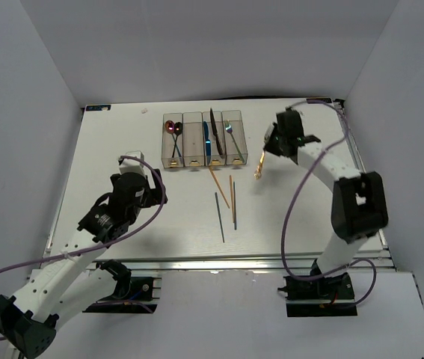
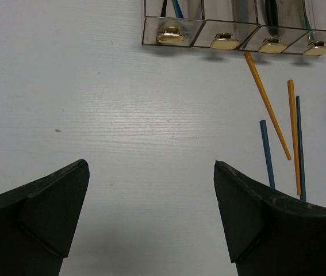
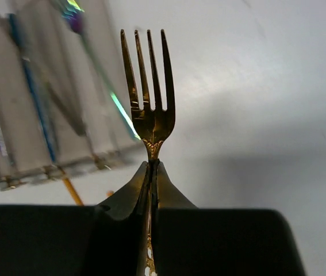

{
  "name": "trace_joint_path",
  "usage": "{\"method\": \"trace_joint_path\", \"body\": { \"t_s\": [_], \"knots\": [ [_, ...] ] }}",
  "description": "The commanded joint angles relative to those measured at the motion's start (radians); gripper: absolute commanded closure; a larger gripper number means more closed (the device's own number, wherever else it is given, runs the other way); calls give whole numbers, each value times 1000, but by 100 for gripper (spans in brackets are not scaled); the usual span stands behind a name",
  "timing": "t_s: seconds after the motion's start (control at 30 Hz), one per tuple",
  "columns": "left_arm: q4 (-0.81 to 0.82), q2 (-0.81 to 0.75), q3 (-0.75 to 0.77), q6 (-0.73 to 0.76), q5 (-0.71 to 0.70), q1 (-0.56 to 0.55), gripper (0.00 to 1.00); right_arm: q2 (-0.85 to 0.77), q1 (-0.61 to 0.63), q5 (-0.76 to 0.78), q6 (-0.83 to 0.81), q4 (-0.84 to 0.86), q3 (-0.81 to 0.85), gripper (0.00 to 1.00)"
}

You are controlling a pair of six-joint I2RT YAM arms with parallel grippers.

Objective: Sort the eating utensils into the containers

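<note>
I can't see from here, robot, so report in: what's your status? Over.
Left gripper open, empty, above table. Right gripper shut on gold fork, held right of the containers. Four chopsticks loose on table, none blocking.

Far edge of the table (image 1: 122,149): the containers (image 1: 193,138)
Just before them lie chopsticks (image 1: 219,217), toward the near edge; a fork (image 1: 260,165) is right of them.

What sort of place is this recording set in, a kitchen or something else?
Probably a lab robot cell, not a kitchen: plain white panels wall in a white table, and a left arm and right arm are bolted at its near edge.
</note>
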Motion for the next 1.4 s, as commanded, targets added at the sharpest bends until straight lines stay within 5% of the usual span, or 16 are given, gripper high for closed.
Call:
{"method": "trace_joint_path", "body": {
  "t_s": [0.0,0.53,0.7,0.9,0.97,1.03,1.2,1.37],
  "knots": [
    [4,15,-4,2,-11,-3,2,165,29,-135,-263,-36,225,100],
    [7,90,-1,13,12,-3,2,655,75,-200,-387,-258,1057,99],
    [10,88,-1,16,22,-3,2,677,75,-184,-412,-219,1059,90],
    [10,84,-1,17,22,-3,2,678,75,-184,-418,-216,1040,62],
    [10,82,-2,17,21,-3,2,667,77,-198,-419,-212,1033,49],
    [10,81,-2,16,19,-3,2,663,77,-195,-424,-234,1075,12],
    [6,72,-1,13,7,-3,2,508,98,-92,-397,-288,983,11],
    [-4,53,1,1,-28,-3,2,197,224,142,-262,-285,505,11]
  ]
}}
